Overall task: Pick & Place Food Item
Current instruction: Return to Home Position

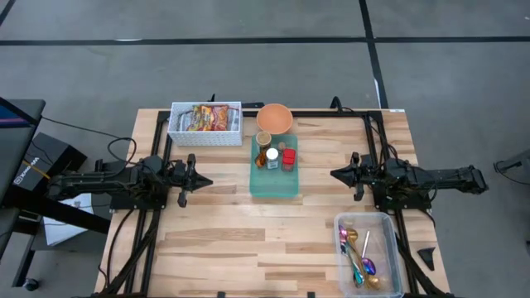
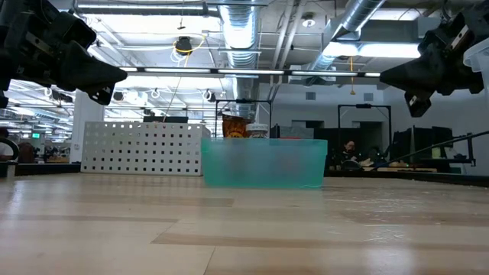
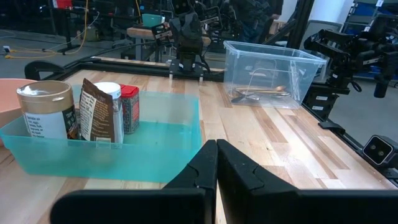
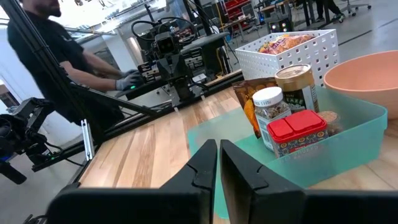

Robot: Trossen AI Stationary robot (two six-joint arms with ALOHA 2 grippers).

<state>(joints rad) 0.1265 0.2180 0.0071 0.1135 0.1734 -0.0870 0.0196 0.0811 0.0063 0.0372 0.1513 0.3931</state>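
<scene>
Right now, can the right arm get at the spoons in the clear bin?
Probably yes. The clear bin sits open-topped on the right arm's side, the spoons lying loose inside with nothing over them. The right gripper hangs nearby, fingers shut.

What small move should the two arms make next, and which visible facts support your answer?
Probably just a small final retreat of each arm to rest, grasping nothing. The left gripper and right gripper are shut and empty, raised off the table either side of the blue bin holding the seasoning jars; the spoons lie in the transparent bin.
</scene>
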